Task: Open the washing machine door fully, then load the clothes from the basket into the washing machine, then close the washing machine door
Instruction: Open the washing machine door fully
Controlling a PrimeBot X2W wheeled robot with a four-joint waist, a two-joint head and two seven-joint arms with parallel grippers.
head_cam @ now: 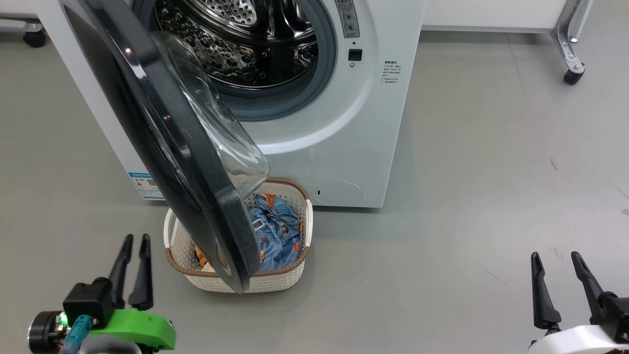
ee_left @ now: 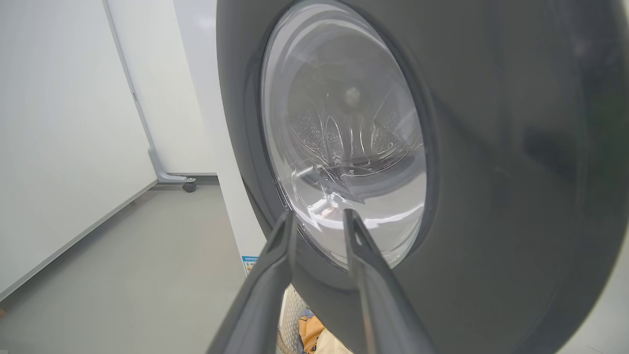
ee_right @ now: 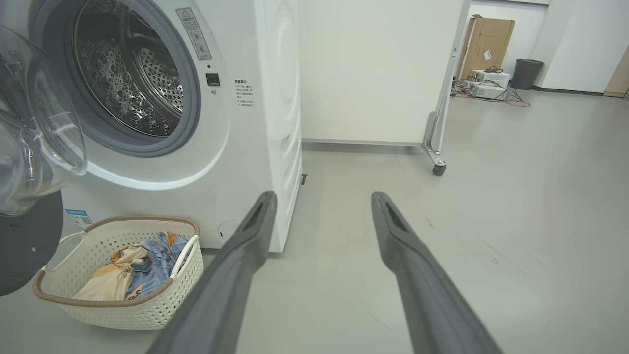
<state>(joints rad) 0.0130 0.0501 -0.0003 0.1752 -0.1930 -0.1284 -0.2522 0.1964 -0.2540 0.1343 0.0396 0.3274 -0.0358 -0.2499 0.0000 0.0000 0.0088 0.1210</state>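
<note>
The washing machine [head_cam: 344, 123] stands ahead with its steel drum [head_cam: 236, 34] exposed. The washing machine door [head_cam: 196, 162] is swung partway out, and its lower edge hangs over the basket [head_cam: 275, 282] on the floor in front. The clothes [head_cam: 277, 231], blue with orange figures, lie in the basket, partly hidden by the door. My left gripper [head_cam: 137, 237] is left of the basket, on the door's outer side, its fingers a narrow gap apart with nothing between them. The left wrist view faces the door [ee_left: 491, 147] glass. My right gripper [head_cam: 555, 254] stands open, far right.
A white panel on a metal leg with a caster [head_cam: 572, 73] stands at the back right. Another caster [head_cam: 34, 38] sits at the back left. Bare grey floor [head_cam: 467, 221] spreads right of the machine. A cardboard box [ee_right: 486, 44] and a bin [ee_right: 528, 73] are far off.
</note>
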